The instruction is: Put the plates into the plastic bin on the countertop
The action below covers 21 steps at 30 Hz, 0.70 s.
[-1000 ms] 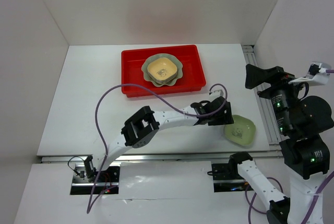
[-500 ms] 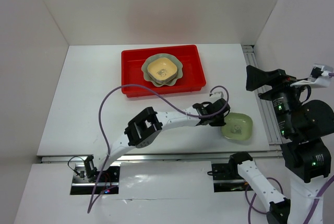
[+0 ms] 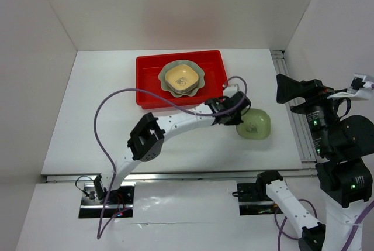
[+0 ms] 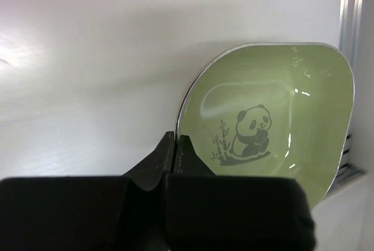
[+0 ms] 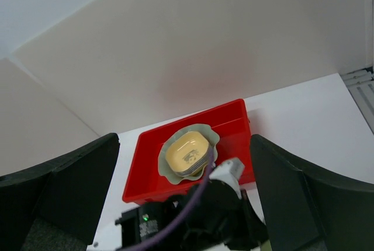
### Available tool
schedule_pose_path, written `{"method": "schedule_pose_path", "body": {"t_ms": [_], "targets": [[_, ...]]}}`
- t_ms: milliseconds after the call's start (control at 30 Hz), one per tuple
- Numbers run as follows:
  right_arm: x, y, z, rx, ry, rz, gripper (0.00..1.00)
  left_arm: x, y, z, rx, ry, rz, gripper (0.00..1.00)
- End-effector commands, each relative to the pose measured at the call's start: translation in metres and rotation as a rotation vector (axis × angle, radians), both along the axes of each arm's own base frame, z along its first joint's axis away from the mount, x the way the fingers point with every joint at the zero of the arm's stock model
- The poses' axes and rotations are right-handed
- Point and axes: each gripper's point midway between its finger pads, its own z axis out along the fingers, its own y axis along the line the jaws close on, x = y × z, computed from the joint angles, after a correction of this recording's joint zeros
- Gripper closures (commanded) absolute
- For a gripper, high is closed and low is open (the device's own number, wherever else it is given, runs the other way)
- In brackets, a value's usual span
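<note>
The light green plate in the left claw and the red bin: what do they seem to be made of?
The light green plate looks like melamine or glazed ceramic, and I cannot tell which. It is glossy, with sharp light reflections, a thin pale rim and a printed panda. The red bin is probably moulded plastic: one even bright red colour, with thin raised walls and rounded corners.

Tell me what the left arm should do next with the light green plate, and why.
Probably raise it and carry it across toward the red bin. The left hand is shut on the rim of the light green plate, which is tilted just right of the bin's near corner. The bin shows bare floor beside the yellow dish stacked on the scalloped dish.
</note>
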Motion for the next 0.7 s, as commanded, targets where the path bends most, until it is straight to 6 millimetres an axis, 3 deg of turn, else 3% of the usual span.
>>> {"method": "schedule_pose_path", "body": {"t_ms": [0, 33, 67, 100, 133, 233, 267, 367, 400, 500, 600, 667], "targets": [[-0.013, 0.0, 0.026, 0.024, -0.086, 0.013, 0.01, 0.05, 0.041, 0.078, -0.082, -0.068, 0.146, 1.0], [-0.013, 0.0, 0.026, 0.024, -0.086, 0.013, 0.01, 0.064, 0.058, 0.096, -0.104, -0.082, 0.181, 1.0], [-0.013, 0.001, 0.026, 0.022, -0.087, 0.022, 0.01, 0.07, 0.067, 0.1, -0.116, -0.074, 0.203, 1.0], [-0.01, 0.002, 0.022, 0.029, -0.074, 0.024, 0.01, 0.076, 0.077, 0.099, -0.125, -0.058, 0.222, 1.0], [-0.011, 0.002, 0.025, 0.031, -0.086, 0.024, 0.01, 0.099, 0.101, 0.101, -0.131, -0.052, 0.273, 1.0], [-0.005, 0.007, 0.022, 0.035, -0.077, 0.044, 0.01, 0.129, 0.14, 0.108, -0.176, -0.012, 0.352, 1.0], [-0.002, 0.008, 0.021, 0.033, -0.068, 0.044, 0.01, 0.151, 0.173, 0.104, -0.164, 0.0, 0.428, 1.0], [-0.002, 0.008, 0.021, 0.033, -0.068, 0.044, 0.01, 0.179, 0.214, 0.111, -0.175, -0.008, 0.512, 1.0], [0.0, 0.008, 0.017, 0.031, -0.059, 0.044, 0.01, 0.195, 0.239, 0.121, -0.181, -0.032, 0.553, 1.0], [0.006, 0.009, 0.011, 0.029, -0.046, 0.044, 0.01, 0.216, 0.28, 0.122, -0.159, -0.041, 0.643, 1.0], [0.008, 0.011, 0.011, 0.028, -0.053, 0.053, 0.01, 0.23, 0.305, 0.104, -0.121, -0.013, 0.688, 1.0], [0.008, 0.012, 0.011, 0.037, -0.053, 0.055, 0.01, 0.23, 0.308, 0.088, -0.101, 0.024, 0.691, 1.0]]}}
